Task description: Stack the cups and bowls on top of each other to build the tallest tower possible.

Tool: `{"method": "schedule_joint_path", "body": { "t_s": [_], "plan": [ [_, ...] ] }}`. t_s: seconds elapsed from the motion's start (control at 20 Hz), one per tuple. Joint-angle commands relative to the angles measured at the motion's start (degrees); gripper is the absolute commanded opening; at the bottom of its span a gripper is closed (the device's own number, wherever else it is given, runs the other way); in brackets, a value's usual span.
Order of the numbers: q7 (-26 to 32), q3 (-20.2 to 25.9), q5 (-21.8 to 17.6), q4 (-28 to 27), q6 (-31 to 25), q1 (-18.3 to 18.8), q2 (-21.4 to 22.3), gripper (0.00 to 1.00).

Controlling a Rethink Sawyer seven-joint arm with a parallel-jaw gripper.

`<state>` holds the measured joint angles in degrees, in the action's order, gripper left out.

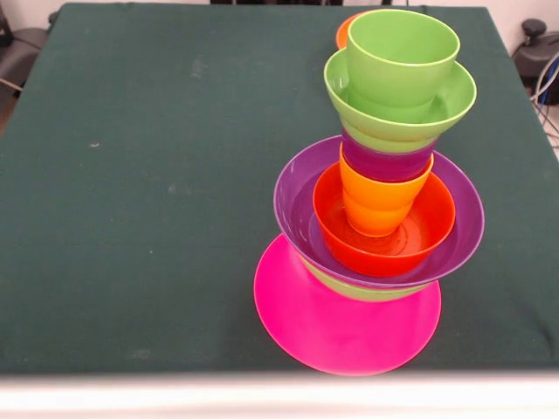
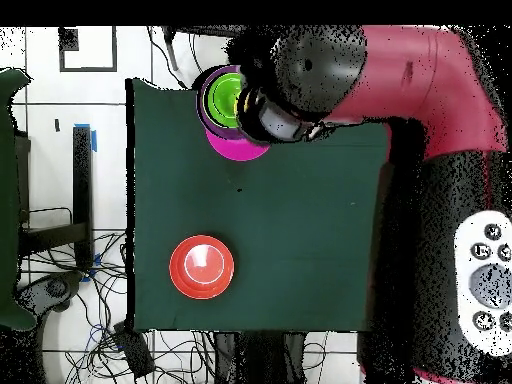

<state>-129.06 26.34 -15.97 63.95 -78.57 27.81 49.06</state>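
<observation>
The tower stands at the table's near right in the front view. From the bottom it shows a wide pink bowl turned upside down, a light green bowl, a wide purple bowl, an orange-red bowl, an orange cup, a purple cup, a light green bowl and a light green cup on top. In the overhead view the tower lies partly under the arm's end, where the gripper is. The front view shows no gripper. The yellow cup and the small ribbed green bowl are hidden.
A second orange-red bowl lies apart on the green table, on the side away from the robot; its edge peeks out behind the tower in the front view. The red arm reaches over the table's corner. Cables lie on the floor around the table.
</observation>
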Motion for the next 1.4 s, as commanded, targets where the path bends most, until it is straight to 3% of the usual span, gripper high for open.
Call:
{"method": "schedule_joint_path", "body": {
  "t_s": [0.05, 0.55, 1.4],
  "plan": [
    [6.56, 2.65, -4.55, -13.52, -11.74, -4.06, -7.08, 0.0],
    [5.38, 2.13, -7.0, -26.41, -18.03, -8.81, -12.67, 0.0],
    [5.8, 0.75, -8.37, -36.52, -22.09, -12.14, -16.77, 0.0]
  ]
}}
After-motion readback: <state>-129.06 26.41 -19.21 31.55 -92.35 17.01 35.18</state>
